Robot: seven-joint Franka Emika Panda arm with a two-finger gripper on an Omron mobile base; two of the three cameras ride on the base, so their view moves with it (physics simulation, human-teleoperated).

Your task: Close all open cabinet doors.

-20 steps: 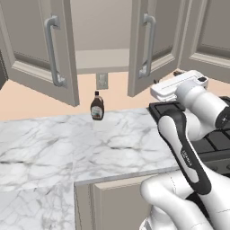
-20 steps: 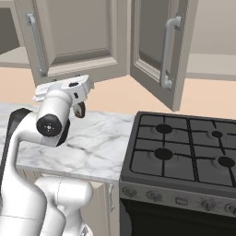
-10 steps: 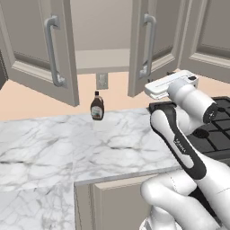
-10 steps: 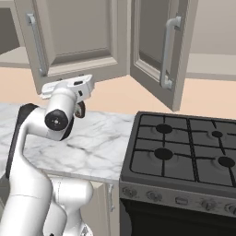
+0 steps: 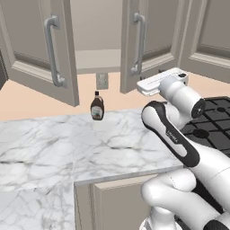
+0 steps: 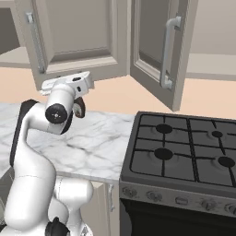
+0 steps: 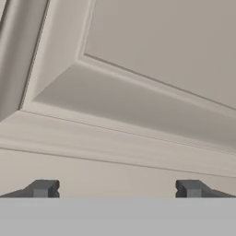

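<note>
Three tall taupe-grey cabinet doors stand open. The left door [image 5: 40,49] hangs over the counter. The middle door [image 5: 155,38] [image 6: 76,34] swings out just above my gripper [image 5: 152,83] [image 6: 64,84]. A third door [image 6: 156,50] swings out over the stove. In the hand view the framed panel of a door [image 7: 138,92] is very close. My fingertips [image 7: 41,188] sit wide apart at the bottom, so the gripper [image 7: 116,189] is open and holds nothing.
A dark syrup bottle [image 5: 97,107] stands at the back of the marble counter [image 5: 67,148], under the open cabinet. The black gas stove [image 6: 184,152] is to the right. Beige base-cabinet fronts [image 5: 121,202] run below the counter.
My hand has moved left and slightly up, closer to the middle door's lower edge. The middle door has swung a little; the other doors and the bottle have not moved.
</note>
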